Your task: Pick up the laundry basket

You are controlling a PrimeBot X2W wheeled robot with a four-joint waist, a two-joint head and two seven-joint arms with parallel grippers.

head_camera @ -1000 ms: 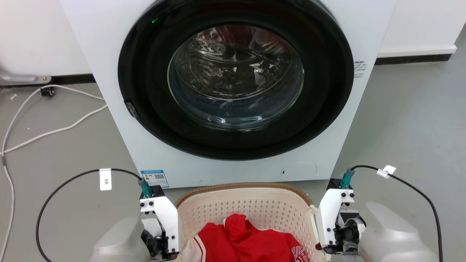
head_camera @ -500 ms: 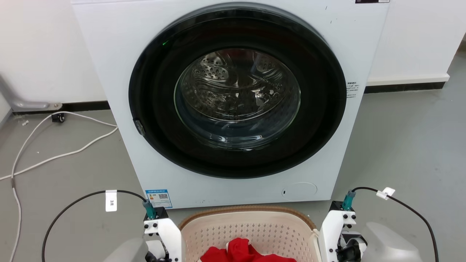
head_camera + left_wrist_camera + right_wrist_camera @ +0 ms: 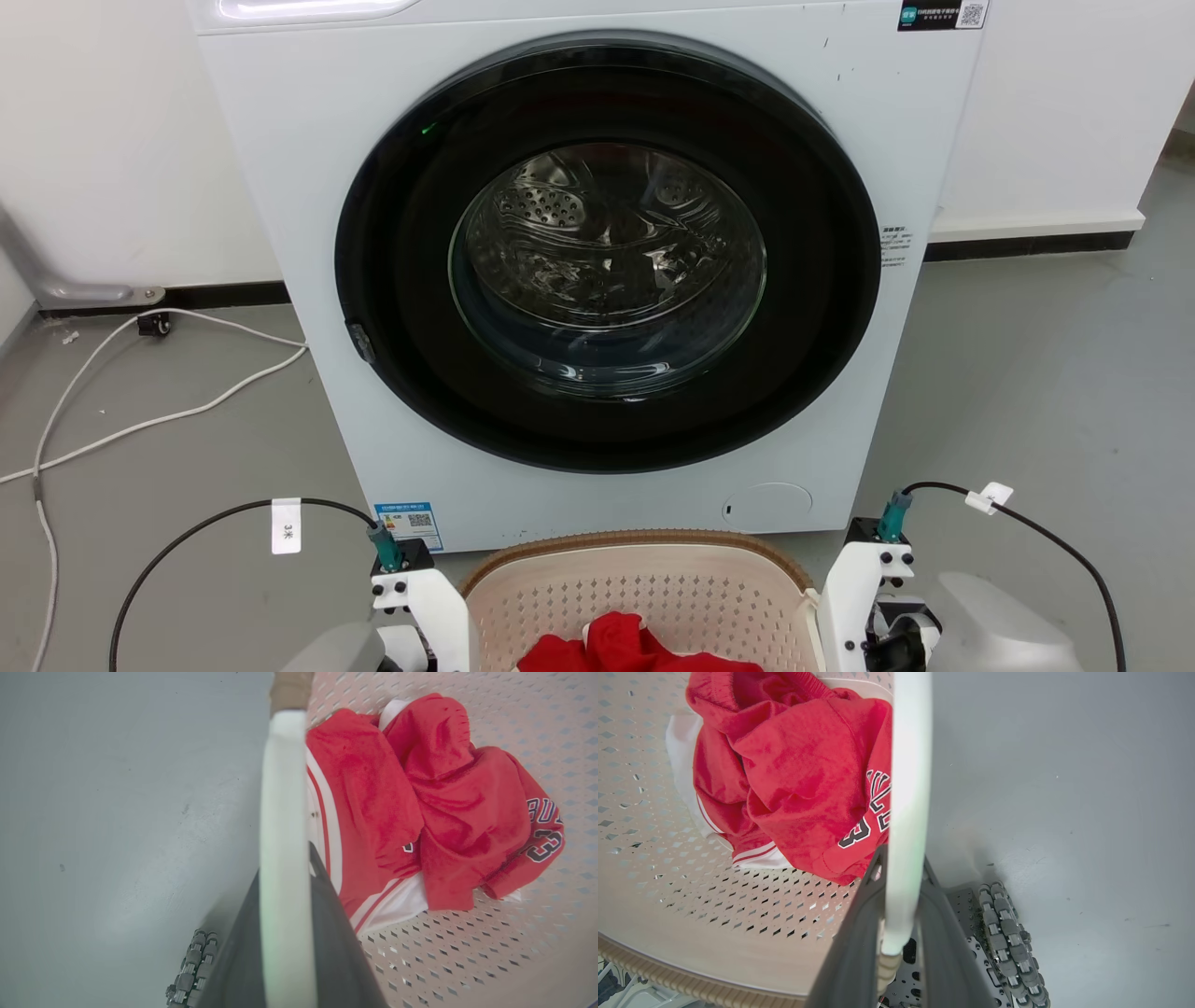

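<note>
The laundry basket (image 3: 644,583), cream and perforated with a brown woven rim, sits at the bottom of the head view between my two arms. A red jersey (image 3: 397,788) lies crumpled inside it. In the left wrist view my left gripper (image 3: 285,868) is shut on a white loop handle (image 3: 284,779) at the basket's side. On the opposite side my right gripper (image 3: 903,858) is shut on the other white handle (image 3: 910,756), with the jersey (image 3: 798,765) just beyond. In the head view both sets of fingers are cut off by the bottom edge.
A white washing machine (image 3: 280,187) with a closed dark round door (image 3: 607,252) stands right behind the basket. White cables (image 3: 140,429) trail over the grey floor at the left. My base's roller wheels (image 3: 1008,938) show beneath the right gripper.
The head camera has tilted up, so the washer, the basket and both wrists sit lower in the picture. Both grippers stay at the basket's sides.
</note>
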